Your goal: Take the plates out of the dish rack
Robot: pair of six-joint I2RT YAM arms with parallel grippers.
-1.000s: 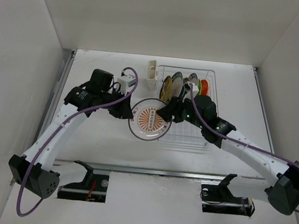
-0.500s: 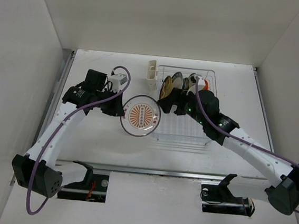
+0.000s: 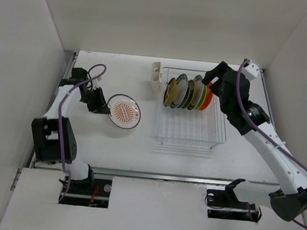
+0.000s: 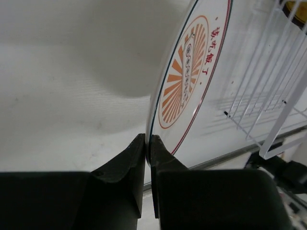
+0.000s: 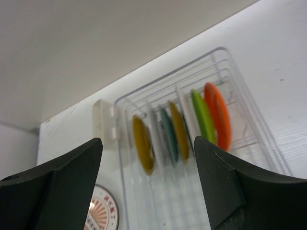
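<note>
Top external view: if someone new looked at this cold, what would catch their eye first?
First, the white plate with the orange sunburst centre, out to the left of the dish rack and pinched at its rim by the left gripper. Next, the row of coloured plates standing upright at the rack's far end, with the right gripper open by the orange end of the row.

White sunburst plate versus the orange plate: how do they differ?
The white sunburst plate is outside the dish rack, pinched at its rim by the left gripper; the orange plate stands on edge in the rack, ungripped. The first is white with an orange centre, the second solid orange. Both are round.
</note>
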